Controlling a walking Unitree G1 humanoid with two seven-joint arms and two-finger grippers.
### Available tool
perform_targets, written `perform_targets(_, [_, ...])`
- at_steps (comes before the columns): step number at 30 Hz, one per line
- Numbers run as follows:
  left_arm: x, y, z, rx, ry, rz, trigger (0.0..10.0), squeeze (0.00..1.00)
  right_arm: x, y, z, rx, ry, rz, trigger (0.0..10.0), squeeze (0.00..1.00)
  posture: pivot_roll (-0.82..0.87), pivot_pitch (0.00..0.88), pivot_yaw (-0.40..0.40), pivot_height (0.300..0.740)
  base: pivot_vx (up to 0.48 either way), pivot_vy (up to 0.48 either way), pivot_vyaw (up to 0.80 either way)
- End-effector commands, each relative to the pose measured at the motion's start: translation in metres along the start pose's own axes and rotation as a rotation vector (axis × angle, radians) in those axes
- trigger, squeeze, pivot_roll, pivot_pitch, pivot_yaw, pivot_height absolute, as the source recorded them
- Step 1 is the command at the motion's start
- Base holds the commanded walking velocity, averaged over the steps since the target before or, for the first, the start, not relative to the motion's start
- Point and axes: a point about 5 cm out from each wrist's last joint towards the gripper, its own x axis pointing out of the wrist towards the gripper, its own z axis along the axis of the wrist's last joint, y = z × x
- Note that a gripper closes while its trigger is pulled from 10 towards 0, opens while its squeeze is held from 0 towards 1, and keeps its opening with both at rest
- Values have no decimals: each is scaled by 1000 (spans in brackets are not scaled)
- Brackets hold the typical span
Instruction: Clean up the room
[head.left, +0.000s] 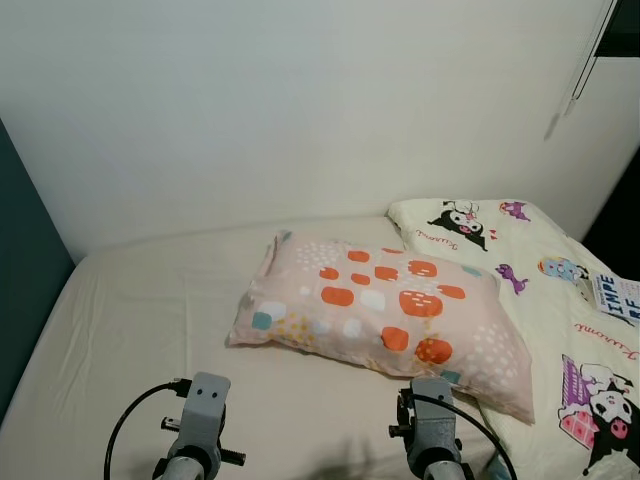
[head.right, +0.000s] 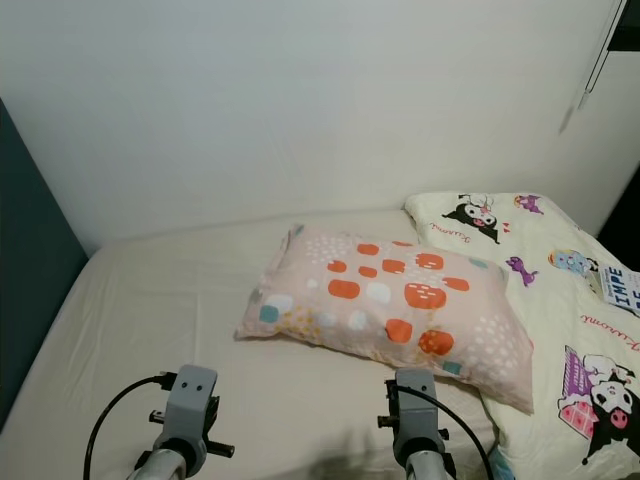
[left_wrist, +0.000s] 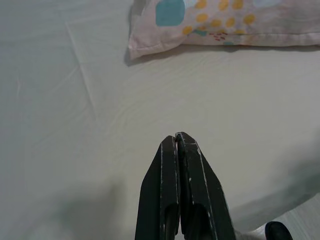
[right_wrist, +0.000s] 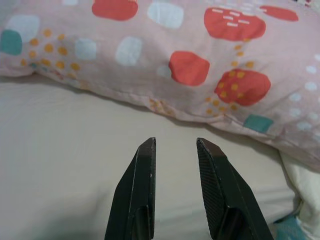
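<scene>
On the smooth cream bedsheet (head.left: 150, 320) I saw the plump pink pillow (head.left: 385, 315) beside the cartoon quilt (head.left: 560, 320); my left gripper (left_wrist: 176, 142) pinched together, right gripper (right_wrist: 175, 147) parted before it.

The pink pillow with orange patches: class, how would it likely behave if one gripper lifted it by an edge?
The pink pillow with orange patches looks plump and soft, so it would probably sag. It seems light for its bulk. Its flat fabric seam likely pinches easily.
</scene>
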Motion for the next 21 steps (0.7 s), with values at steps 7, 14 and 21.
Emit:
perform_targets(7, [-1,2,-3,9,16,3,10000,0,0,2,1,12,-10,15,10000,0,32,113,-7,740,0,0,0])
perform_targets(14, [0,3,0,-7,1,15,10000,0,-1,6,-1,1,0,29,10000,0,32,112,-9,740,0,0,0])
perform_targets(21, [-1,3,0,-4,1,15,10000,0,0,5,-1,-35,3,23,10000,0,32,114,-9,740,0,0,0])
